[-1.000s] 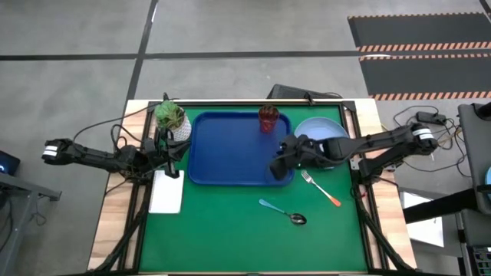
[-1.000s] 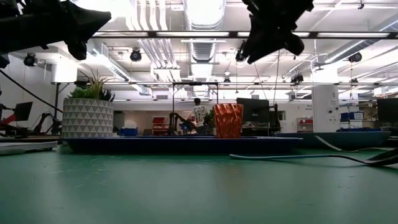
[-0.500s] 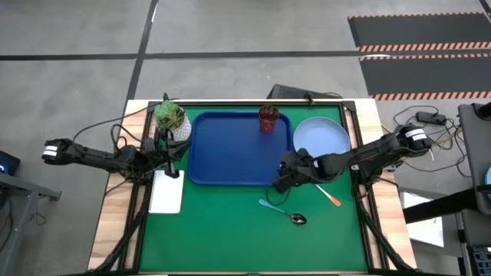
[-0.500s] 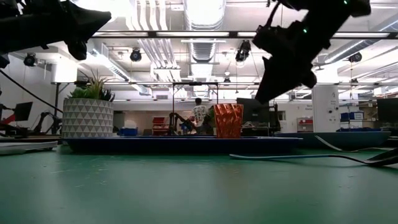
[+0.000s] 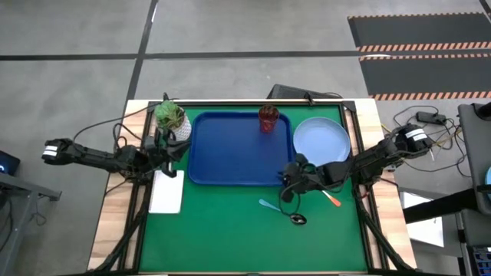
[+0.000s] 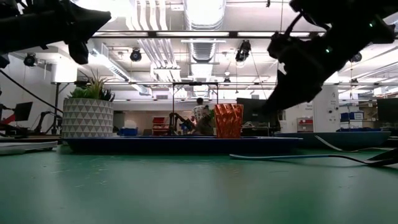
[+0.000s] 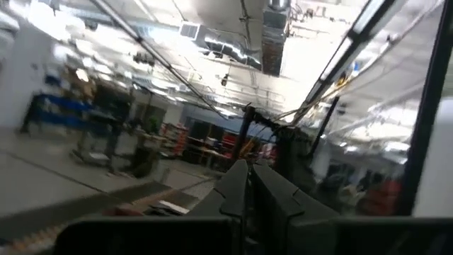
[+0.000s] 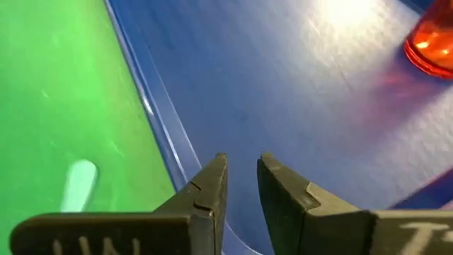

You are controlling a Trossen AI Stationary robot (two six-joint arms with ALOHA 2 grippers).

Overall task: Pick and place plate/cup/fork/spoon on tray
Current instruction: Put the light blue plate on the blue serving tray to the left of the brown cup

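Two dark arms reached in over a green mat (image 5: 230,230) that covered the wooden tabletop (image 5: 115,222), and grey concrete floor ran beyond it. Behind, in the low view, there was a bright workshop with pipes and lamps overhead, and a person (image 6: 199,115) stood far back.

The tray (image 5: 230,149), smooth dark-blue plastic with rounded corners and a raised rim, lay at the far middle of the mat. The cup (image 5: 268,118), a reddish translucent tumbler, stood upright inside its far right corner. The plate (image 5: 322,139), round and pale blue, sat on the mat just right of the tray. The fork (image 5: 331,198), orange-handled, lay on the mat near the plate's near side. The spoon (image 5: 285,213), metal bowl and teal handle, lay on the mat near the tray's near right corner.

The right end effector (image 5: 288,192) hung above the spoon's handle, by the tray's rim, its fingers (image 8: 205,195) a narrow gap apart and holding nothing. The left end effector (image 5: 173,149) waited by a white patterned pot (image 5: 180,130) with a green plant, fingers (image 7: 237,188) pressed together. A white card (image 5: 166,192) lay at the left edge of the mat.
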